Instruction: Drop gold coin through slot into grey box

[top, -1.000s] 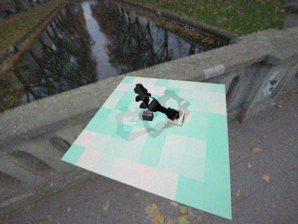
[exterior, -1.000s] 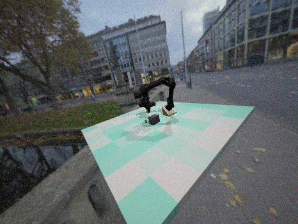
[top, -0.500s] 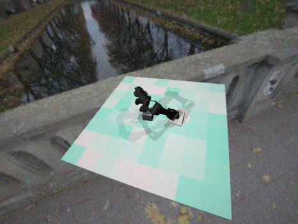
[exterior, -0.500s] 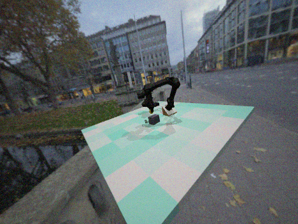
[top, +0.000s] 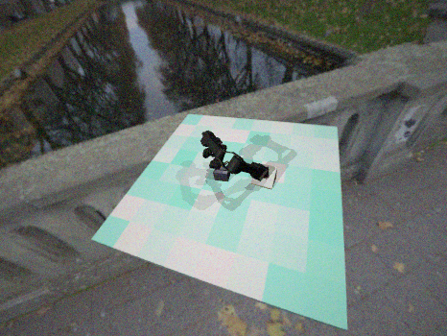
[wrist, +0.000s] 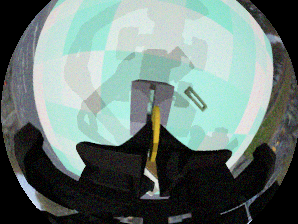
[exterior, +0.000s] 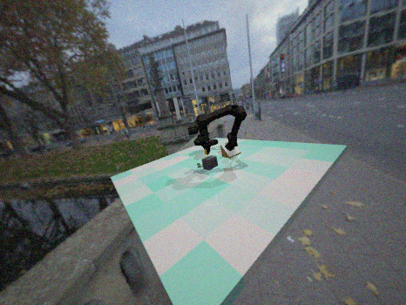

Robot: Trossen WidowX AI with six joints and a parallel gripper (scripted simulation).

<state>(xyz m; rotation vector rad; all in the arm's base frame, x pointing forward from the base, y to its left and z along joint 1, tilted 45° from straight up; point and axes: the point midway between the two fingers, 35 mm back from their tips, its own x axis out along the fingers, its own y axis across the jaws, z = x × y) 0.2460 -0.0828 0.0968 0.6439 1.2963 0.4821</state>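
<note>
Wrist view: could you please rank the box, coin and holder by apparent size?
1. Box
2. Coin, an edge-on sliver near the camera, so its place against the holder is unsure
3. Holder

The black arm (exterior: 224,119) arches over the checkered green-and-white counter (exterior: 218,205). Its hand (exterior: 205,146) hangs just above the dark grey box (exterior: 209,162), apparently not touching it. Whatever the hand pinches is too small to make out.
</note>
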